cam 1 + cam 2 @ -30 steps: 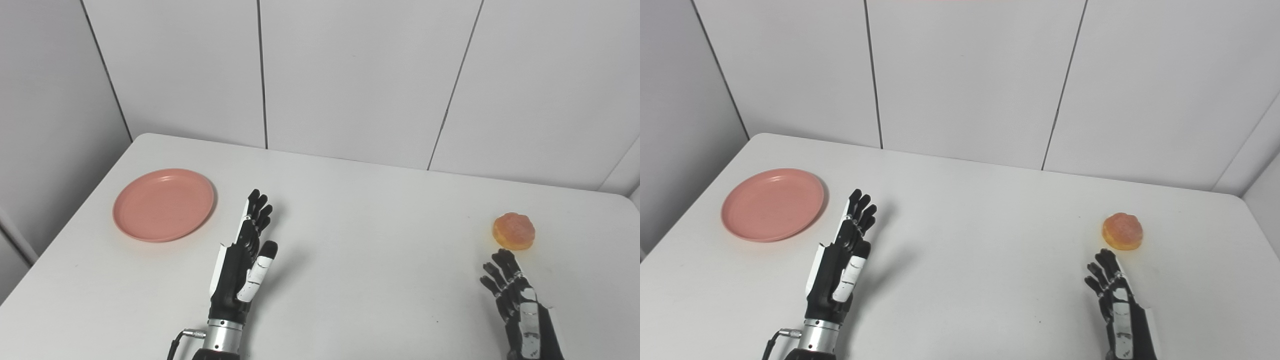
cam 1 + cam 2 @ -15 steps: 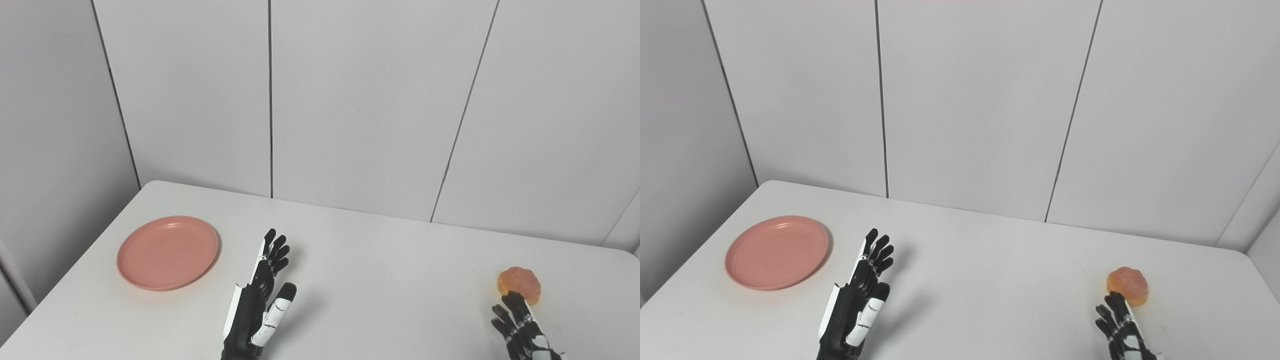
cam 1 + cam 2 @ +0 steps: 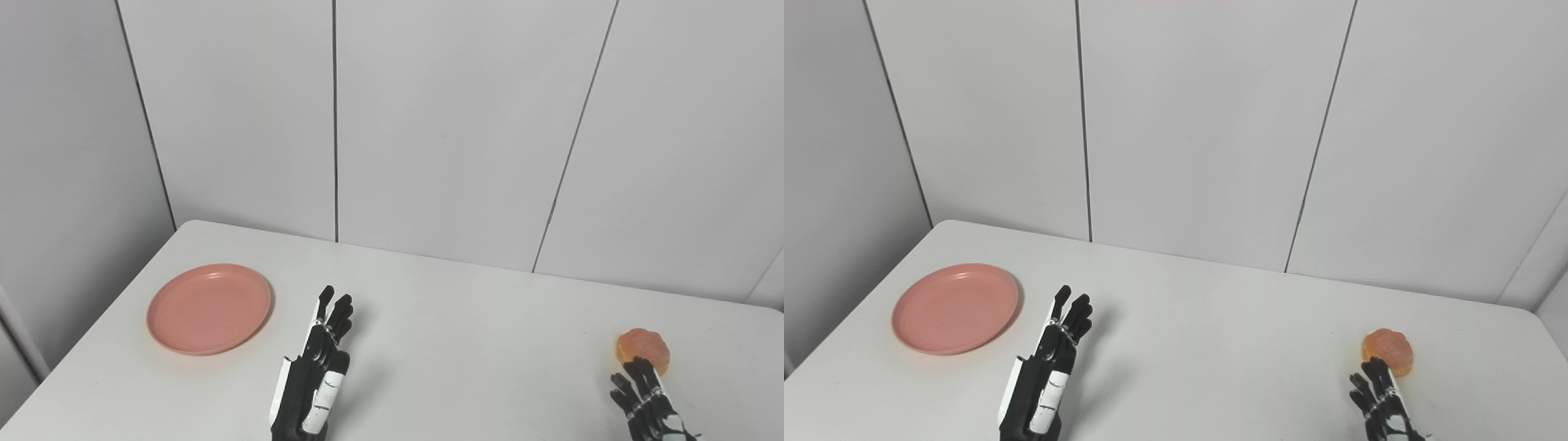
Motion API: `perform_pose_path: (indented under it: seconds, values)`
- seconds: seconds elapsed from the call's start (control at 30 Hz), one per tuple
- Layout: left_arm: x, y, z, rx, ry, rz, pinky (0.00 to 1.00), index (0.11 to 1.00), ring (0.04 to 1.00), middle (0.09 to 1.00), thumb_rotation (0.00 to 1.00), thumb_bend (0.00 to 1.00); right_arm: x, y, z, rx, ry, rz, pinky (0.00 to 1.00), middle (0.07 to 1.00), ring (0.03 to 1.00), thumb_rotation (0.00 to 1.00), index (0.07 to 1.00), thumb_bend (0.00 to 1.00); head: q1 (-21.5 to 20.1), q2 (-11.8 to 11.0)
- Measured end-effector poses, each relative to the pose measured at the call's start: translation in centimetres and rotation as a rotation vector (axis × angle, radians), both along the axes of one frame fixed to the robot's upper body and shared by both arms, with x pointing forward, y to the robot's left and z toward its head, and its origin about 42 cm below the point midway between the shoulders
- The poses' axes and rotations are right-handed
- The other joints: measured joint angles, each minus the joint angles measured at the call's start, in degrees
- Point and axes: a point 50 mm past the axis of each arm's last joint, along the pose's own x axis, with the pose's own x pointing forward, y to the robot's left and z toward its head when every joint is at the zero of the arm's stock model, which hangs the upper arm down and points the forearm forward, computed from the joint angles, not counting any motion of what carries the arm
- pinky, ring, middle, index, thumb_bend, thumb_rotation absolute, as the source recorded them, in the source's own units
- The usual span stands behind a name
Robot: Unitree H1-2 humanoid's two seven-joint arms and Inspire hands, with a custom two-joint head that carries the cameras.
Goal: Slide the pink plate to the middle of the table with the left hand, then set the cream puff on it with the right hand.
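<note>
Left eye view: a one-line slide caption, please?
Pink plate sits empty at table's left, cream puff at right; open left hand and right hand touch neither.

A round pink plate [image 3: 209,308] and an orange-glazed cream puff [image 3: 642,348] are carried, well apart, by a white rectangular table [image 3: 465,343].

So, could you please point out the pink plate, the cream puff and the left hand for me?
pink plate [image 3: 209,309], left eye view, on the flat centre of the dish.
cream puff [image 3: 642,347], left eye view, on its rounded top.
left hand [image 3: 1048,370], right eye view, on the back of the hand.
</note>
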Motion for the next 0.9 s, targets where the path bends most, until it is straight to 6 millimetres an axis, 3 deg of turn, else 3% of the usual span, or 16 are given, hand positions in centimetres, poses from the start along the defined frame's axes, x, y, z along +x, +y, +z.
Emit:
perform_pose_path:
  seconds: [0.1,0.23,0.33,0.57,0.73,0.9]
  values:
    - [-0.1,1.4,1.1,0.014,-0.001,0.031,0.91,0.95,0.911,0.922,0.86,0.91,-0.1,0.0,0.2,-0.01,-0.002,-0.001,0.93,0.945,0.916,1.0,0.962,0.83,-0.2,0.1]
    - [2.0,3.7,5.2,0.031,-0.13,0.064,0.98,0.968,0.95,0.954,0.86,0.91,-0.2,-0.1,-0.1,-0.029,0.038,-0.022,0.92,0.944,0.906,1.0,0.968,0.8,-0.7,0.3]
    - [3.7,5.6,7.6,0.033,-0.2,0.066,0.97,0.955,0.952,0.947,0.85,0.93,-0.1,0.1,-0.1,-0.033,0.051,-0.032,0.91,0.943,0.896,1.0,0.97,0.8,-1.4,0.5]
    - [4.9,7.1,11.5,0.036,-0.284,0.087,0.95,0.928,0.968,0.957,0.85,0.97,-0.1,0.2,0.0,-0.047,0.073,-0.048,0.88,0.928,0.874,1.0,0.964,0.82,-1.4,0.6]
    - [6.0,11.8,14.5,0.12,-0.347,0.159,0.89,0.914,0.978,0.951,0.85,1.0,-0.1,0.3,0.0,-0.056,0.077,-0.052,0.86,0.92,0.868,1.0,0.958,0.83,-1.5,1.5]
    - [7.1,15.4,15.8,0.16,-0.326,0.207,0.95,0.903,0.988,0.954,0.83,1.0,-0.3,0.1,-0.2,-0.074,0.1,-0.055,0.84,0.911,0.863,1.0,0.951,0.84,-1.2,1.9]
